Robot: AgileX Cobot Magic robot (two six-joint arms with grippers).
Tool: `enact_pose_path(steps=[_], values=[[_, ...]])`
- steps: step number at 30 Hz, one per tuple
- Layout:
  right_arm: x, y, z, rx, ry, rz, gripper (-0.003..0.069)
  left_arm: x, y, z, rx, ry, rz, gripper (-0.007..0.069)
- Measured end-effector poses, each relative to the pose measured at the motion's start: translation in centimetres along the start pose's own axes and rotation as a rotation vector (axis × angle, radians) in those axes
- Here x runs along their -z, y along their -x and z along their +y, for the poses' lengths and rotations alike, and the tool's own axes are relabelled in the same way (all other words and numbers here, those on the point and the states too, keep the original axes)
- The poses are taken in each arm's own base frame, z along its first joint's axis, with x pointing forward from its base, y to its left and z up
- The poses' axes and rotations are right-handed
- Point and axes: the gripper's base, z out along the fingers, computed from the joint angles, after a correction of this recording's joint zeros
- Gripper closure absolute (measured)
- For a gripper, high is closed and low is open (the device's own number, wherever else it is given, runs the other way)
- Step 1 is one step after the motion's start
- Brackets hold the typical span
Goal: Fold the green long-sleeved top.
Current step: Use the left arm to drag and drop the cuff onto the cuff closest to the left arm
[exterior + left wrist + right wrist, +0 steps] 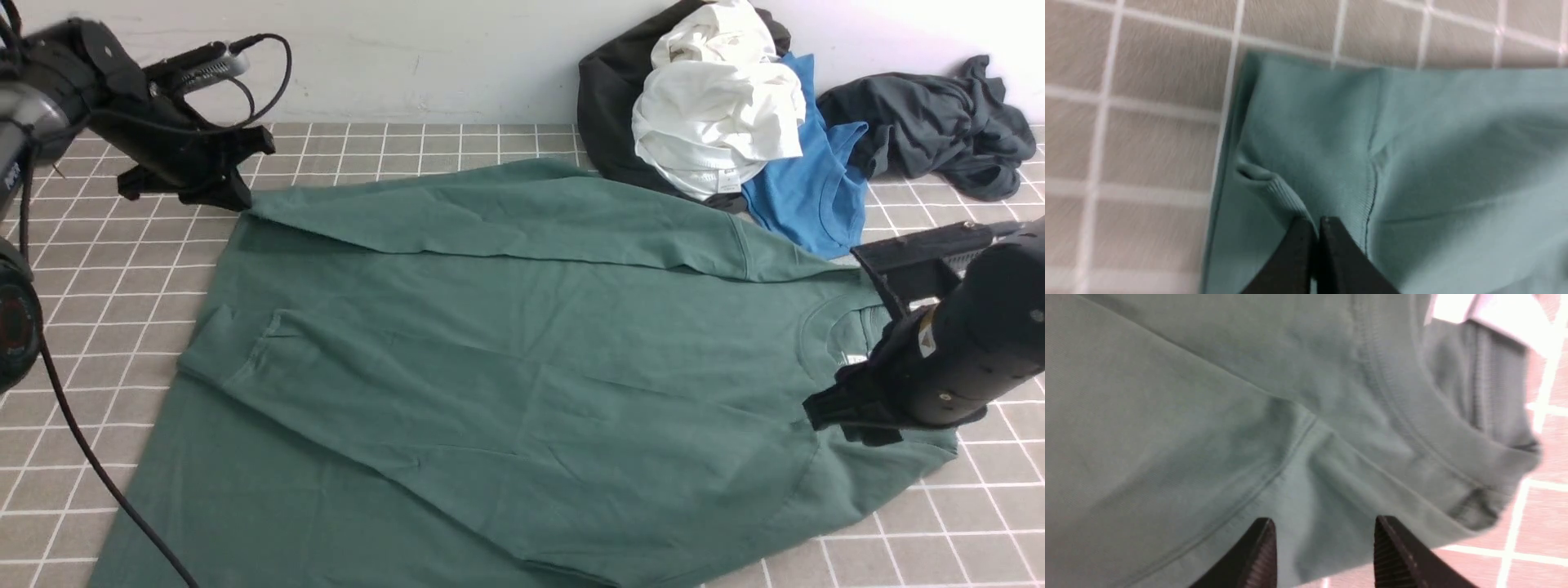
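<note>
At the upper left of the front view, the left gripper point(238, 200) sits at the left end of the top's point(522, 359) upper sleeve point(506, 216). The left wrist view shows its black fingers point(1294, 253) pressed together, with the ribbed cuff point(1276, 190) pinched between the tips. The cuff's edge lies just over the tiles point(106, 269). A black cable point(82, 457) runs down the left side of the frame across the tiles.

The top fills the middle and lower part of the frame, spread on the tiles. Its body runs off the lower edge at the lower left, and its collar point(816, 327) lies at centre right. The upper sleeve is folded across the body, running from the shoulder on the right to the left gripper. A second sleeve point(261, 343) lies folded over the body, with its end at centre left.

At the upper right, clothes are heaped against the wall point(449, 49). A white garment point(718, 114) lies on a black garment point(604, 106), with a blue T-shirt point(808, 196) beside them touching the top's shoulder. A grey garment point(939, 122) lies further right.

At centre right, the right gripper point(820, 412) is low over the top, just beside the collar, where a white label point(849, 359) shows. In the right wrist view its jaws stand wide apart, with cloth near a shoulder seam between the fingers point(1261, 547). Whether the tips press on the cloth cannot be told.
</note>
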Motion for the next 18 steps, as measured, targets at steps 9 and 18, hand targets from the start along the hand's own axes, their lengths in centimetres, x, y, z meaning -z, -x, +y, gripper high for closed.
enact_pose_path(steps=[9, 18], values=[[4.2, 0.1, -0.8, -0.002, -0.008, -0.147, 0.0344, 9.3, -3.6, -3.9, -0.174, 0.158, 0.131, 0.0629], [4.3, 0.5, -0.4, -0.036, 0.037, -0.183, 0.0344, 9.7, -13.8, -4.1, -0.165, 0.184, 0.313, 0.0628]])
